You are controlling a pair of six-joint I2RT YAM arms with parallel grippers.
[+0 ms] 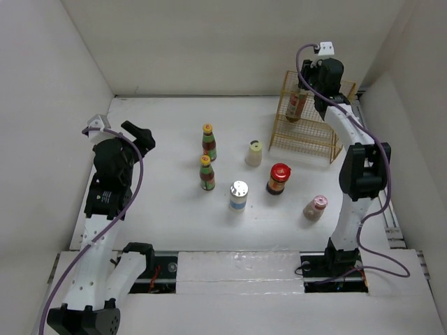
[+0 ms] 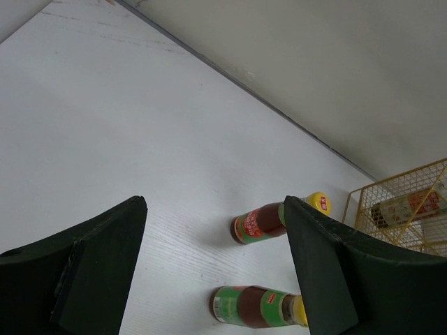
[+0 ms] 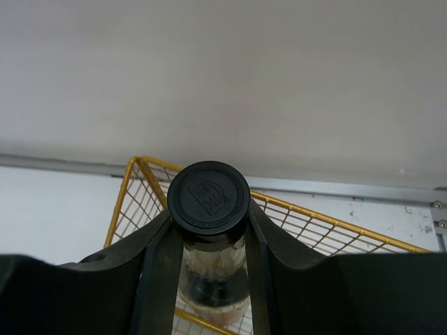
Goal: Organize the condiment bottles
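My right gripper (image 1: 305,93) is shut on the black-capped bottle (image 3: 208,197) and holds it upright inside the yellow wire rack (image 1: 307,136) at the back right; the bottle also shows in the top view (image 1: 296,105). Two dark yellow-capped bottles (image 1: 209,142) (image 1: 207,172) stand mid-table, and both show in the left wrist view (image 2: 269,220) (image 2: 255,307). A cream bottle (image 1: 253,153), a silver-capped white bottle (image 1: 239,195), a red-lidded jar (image 1: 278,179) and a pink-capped bottle (image 1: 316,207) stand nearby. My left gripper (image 1: 142,133) is open and empty, left of them.
White walls enclose the table on the left, back and right. The rack (image 3: 147,183) stands against the back right corner. The arm bases sit at the near edge.
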